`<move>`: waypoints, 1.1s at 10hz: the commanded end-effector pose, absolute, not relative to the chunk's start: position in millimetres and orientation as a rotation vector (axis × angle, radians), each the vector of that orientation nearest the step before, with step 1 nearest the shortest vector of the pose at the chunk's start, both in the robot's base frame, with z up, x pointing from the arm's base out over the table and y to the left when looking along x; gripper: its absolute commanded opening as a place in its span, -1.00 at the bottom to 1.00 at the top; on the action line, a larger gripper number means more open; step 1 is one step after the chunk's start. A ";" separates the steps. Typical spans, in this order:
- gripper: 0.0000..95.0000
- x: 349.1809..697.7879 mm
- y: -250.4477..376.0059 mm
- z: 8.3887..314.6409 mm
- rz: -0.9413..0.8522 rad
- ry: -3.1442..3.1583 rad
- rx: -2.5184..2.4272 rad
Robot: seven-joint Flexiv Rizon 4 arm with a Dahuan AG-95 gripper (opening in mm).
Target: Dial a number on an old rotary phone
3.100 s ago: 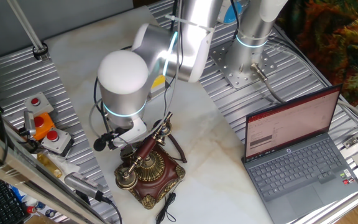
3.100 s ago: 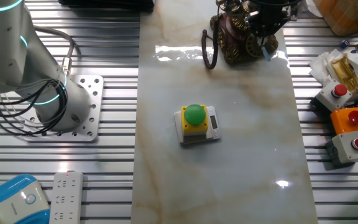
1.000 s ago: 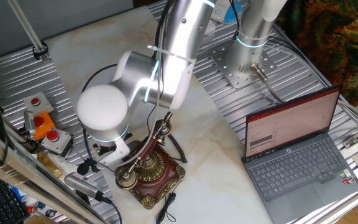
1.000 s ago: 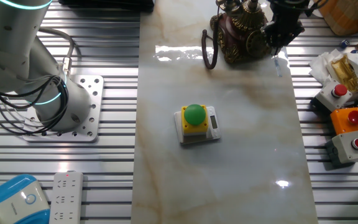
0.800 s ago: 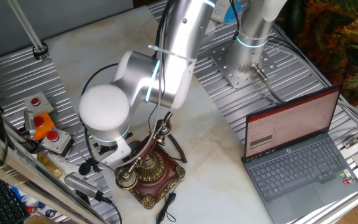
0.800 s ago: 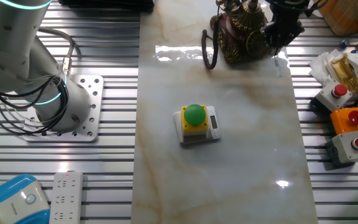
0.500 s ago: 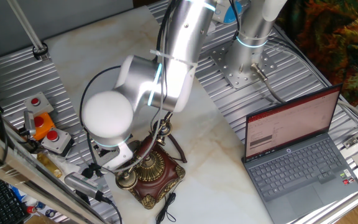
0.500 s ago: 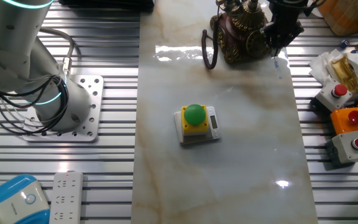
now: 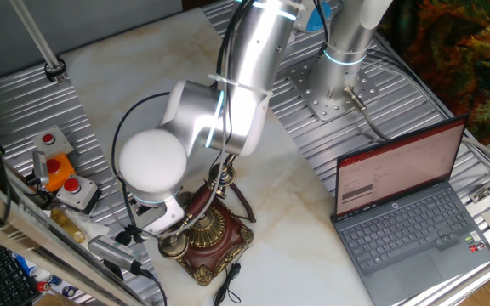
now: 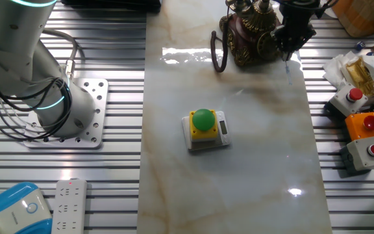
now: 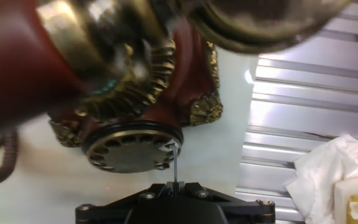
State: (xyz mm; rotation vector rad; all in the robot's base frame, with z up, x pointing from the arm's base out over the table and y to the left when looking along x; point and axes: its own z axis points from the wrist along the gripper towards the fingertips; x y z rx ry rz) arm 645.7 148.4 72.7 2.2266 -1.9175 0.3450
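The old rotary phone (image 9: 213, 235) stands at the marble slab's edge, its handset on the cradle. The other fixed view shows the phone (image 10: 247, 36) with my gripper (image 10: 291, 38) just to its right. In the hand view the phone's red-brown base (image 11: 17, 74) fills the upper left, and the brass dial (image 11: 131, 148) faces me. My gripper (image 11: 174, 185) is shut on a thin metal pin (image 11: 174, 165). The pin's tip hangs clear of the dial's right rim. In the one fixed view the arm's wrist hides the gripper.
A yellow box with a green button (image 10: 204, 127) sits mid-slab. Grey and orange boxes with red buttons (image 10: 366, 138) lie on the right. Crumpled white paper (image 11: 334, 174) is beside the phone. A laptop (image 9: 407, 212) stands open, and the arm's base (image 10: 76, 117) is bolted on the left.
Three seconds ago the gripper was over the dial, then it stood off to the phone's side. In the last second it has edged back in, bringing the pin nearer the dial's rim.
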 end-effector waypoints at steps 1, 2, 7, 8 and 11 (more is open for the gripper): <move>-1.00 646.3 148.5 71.0 0.343 -1.931 2.223; -1.00 646.3 148.1 71.2 0.331 -1.940 2.222; -1.00 645.1 136.4 76.8 0.282 -1.958 2.237; -1.00 643.8 127.3 80.9 0.250 -1.974 2.252; -1.00 640.6 122.6 93.5 0.228 -2.001 2.232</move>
